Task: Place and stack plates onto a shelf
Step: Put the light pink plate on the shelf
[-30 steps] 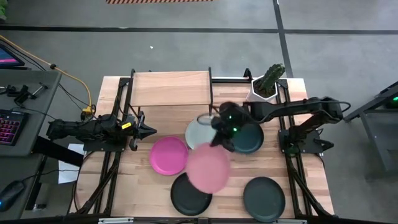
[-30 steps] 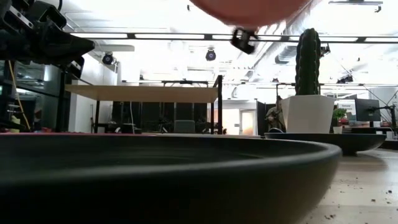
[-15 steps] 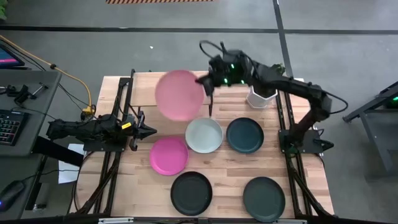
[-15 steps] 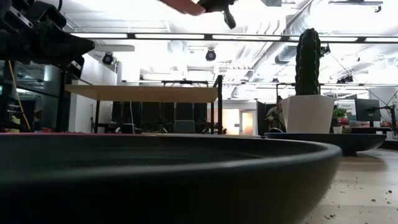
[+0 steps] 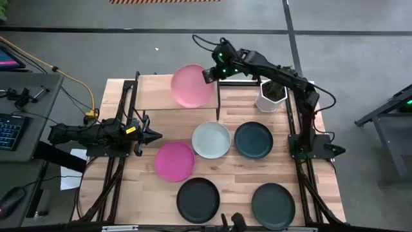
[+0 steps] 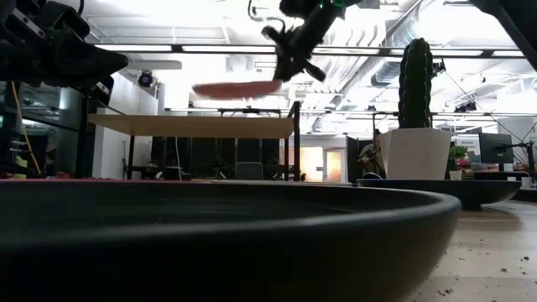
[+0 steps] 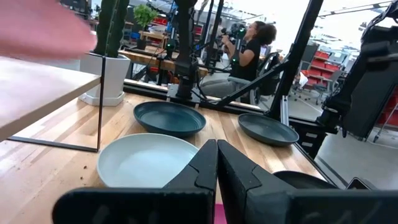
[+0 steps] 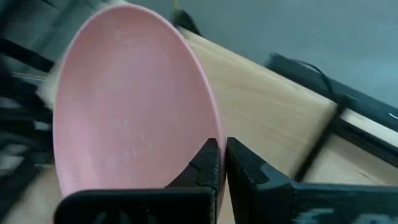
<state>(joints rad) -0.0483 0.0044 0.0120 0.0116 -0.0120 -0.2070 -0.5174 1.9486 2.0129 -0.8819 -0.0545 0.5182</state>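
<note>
My right gripper (image 5: 210, 75) is shut on the light pink plate (image 5: 192, 84), held in the air above the shelf (image 5: 161, 92), over its right part. The low view shows the plate (image 6: 237, 87) level and clear of the shelf board (image 6: 191, 126). On the tabletop rest the magenta plate (image 5: 174, 161), the pale mint-white plate (image 5: 211, 140), the dark teal plate (image 5: 253, 139), the black plate (image 5: 198, 200) and the dark grey-green plate (image 5: 273, 205). My left gripper (image 5: 156, 135) is shut at the table's left side, beside the magenta plate, touching nothing. My right gripper pinches the light pink plate's rim (image 8: 214, 134) on its right edge between the two fingers, one on each face. The fingers come from the table's right side. The plate is lifted clear and lies about level above the shelf.
A white hexagonal pot with a cactus (image 5: 275, 90) stands at the far right of the table, just right of the shelf. Black frame rails run along both table sides. A person (image 7: 247, 51) sits in the room beyond the table.
My right gripper has carried the light pink plate from over the table's middle, up and toward the far edge, until it is over the shelf's right part. The plate now lies about level just above the shelf board. The other plates have stayed put.
</note>
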